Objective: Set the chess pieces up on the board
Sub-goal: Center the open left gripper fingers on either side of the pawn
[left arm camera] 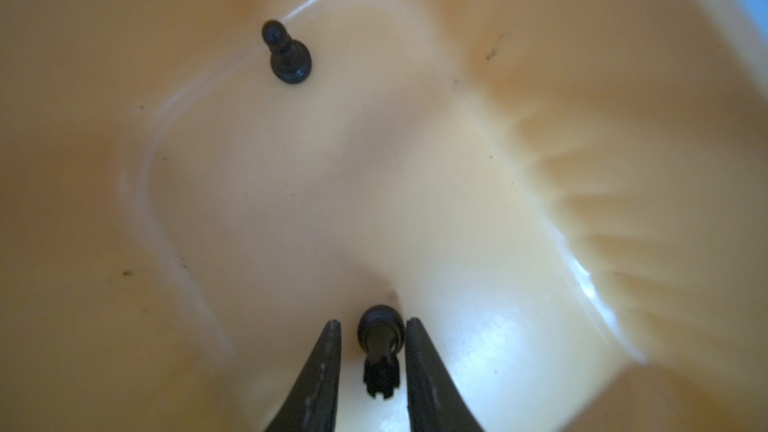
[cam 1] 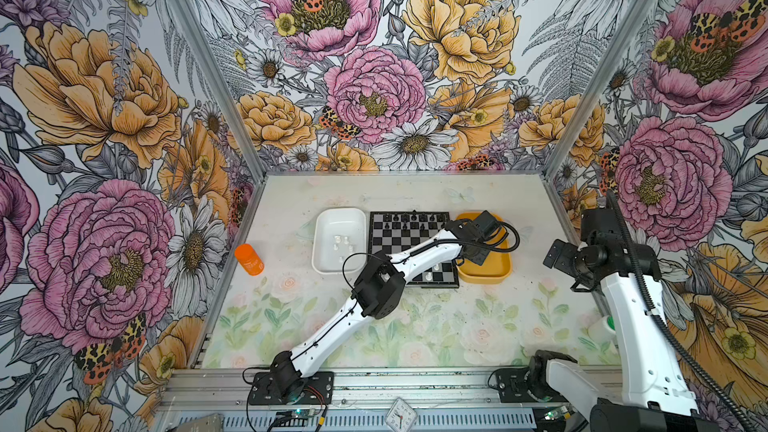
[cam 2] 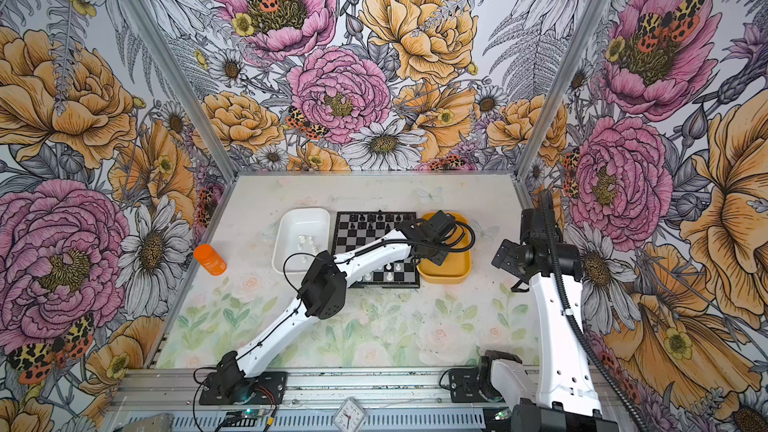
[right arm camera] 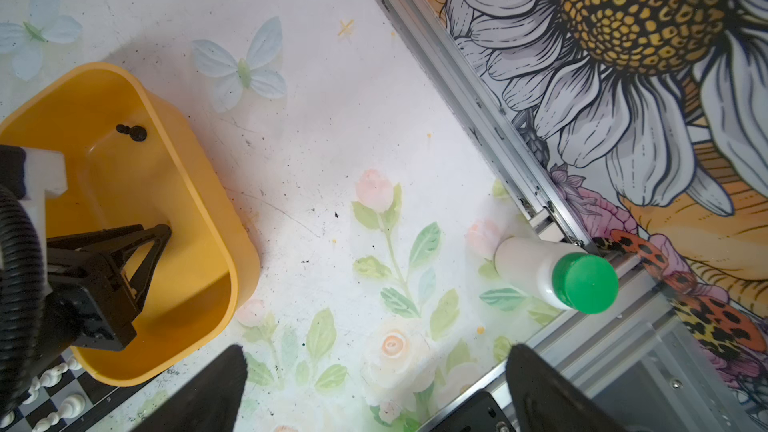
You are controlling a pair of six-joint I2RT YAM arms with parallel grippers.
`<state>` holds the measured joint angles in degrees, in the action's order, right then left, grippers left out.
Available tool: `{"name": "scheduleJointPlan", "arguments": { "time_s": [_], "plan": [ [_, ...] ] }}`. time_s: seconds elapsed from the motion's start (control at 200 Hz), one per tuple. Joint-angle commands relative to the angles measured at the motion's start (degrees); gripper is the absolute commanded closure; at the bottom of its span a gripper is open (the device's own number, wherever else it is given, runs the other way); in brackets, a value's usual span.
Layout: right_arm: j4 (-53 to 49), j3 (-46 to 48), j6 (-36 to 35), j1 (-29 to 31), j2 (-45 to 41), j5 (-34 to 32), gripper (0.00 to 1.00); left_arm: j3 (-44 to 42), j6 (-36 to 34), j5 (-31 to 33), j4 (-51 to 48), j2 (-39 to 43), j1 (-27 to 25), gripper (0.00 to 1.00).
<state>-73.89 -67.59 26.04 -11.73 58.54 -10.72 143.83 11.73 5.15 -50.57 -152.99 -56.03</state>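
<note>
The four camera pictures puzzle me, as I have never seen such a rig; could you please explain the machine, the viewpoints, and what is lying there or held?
A robot's left arm and right arm each end in a two-fingered gripper. Both top views look down from one overhead camera pair; the other two come from cameras on the wrists. On the table stand a white tray holding white pieces, the board and a yellow tray, with an orange bottle aside. The left gripper is down in the yellow tray, fingers either side of a black piece; whether it pinches it, I cannot tell. The right gripper is open and empty.
</note>
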Motion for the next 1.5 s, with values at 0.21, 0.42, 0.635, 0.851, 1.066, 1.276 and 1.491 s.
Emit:
{"name": "scheduleJointPlan", "arguments": {
  "time_s": [0.21,0.42,0.635,0.851,1.066,1.276,1.491],
  "plan": [
    [1.1,0.5,-0.5,-0.4,-1.0,0.2,0.0,0.4,-1.4,1.5,0.2,4.1,0.0,0.69],
    [1.2,0.5,-0.6,-0.4,-1.0,0.2,0.0,0.0,-1.0,0.5,0.1,3.8,0.0,0.69],
    [1.3,0.4,-0.7,-0.4,-0.6,0.2,0.0,0.0,-0.8,-0.2,0.1,3.5,-0.1,0.69],
    [1.3,0.4,-0.7,-0.4,-0.4,0.0,0.0,0.0,-0.6,-0.7,0.2,3.0,-0.3,0.69],
    [1.4,0.1,-0.8,-0.4,-0.1,0.2,0.0,-0.1,-0.5,-0.7,0.1,2.9,-0.3,0.69],
    [1.5,0.2,-0.8,-0.4,-0.1,0.2,0.0,-0.4,-0.6,-0.7,0.2,2.8,-0.3,0.61],
    [1.4,0.4,-0.7,-0.4,-0.3,0.2,0.0,-0.7,-0.8,-0.6,0.2,2.8,-0.6,0.61]
  ]
}}
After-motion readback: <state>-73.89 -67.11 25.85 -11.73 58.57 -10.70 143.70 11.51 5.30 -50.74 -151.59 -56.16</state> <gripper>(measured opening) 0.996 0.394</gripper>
